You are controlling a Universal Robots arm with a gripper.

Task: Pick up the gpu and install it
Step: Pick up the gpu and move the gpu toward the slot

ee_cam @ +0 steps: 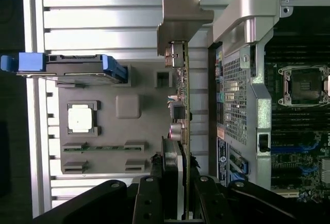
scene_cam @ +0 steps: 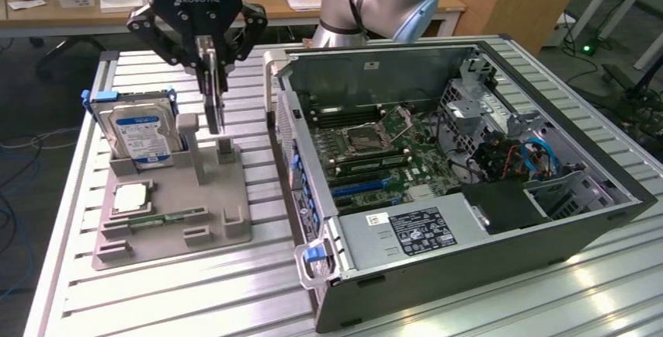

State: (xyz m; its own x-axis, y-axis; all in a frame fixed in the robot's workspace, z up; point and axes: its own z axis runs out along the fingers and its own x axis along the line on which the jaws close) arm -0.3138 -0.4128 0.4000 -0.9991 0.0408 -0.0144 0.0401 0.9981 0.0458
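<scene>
Fingers are clamped across the gpu, held edge-on and upright over the grey holder — probably light and stiff but fragile — best gripped at the board's edge.

Ext view: even overhead room light, soft shadows, glare on table slats lower right. Wrist view: slats blown white, gripper near-black, gpu shaded, case interior dim.
</scene>
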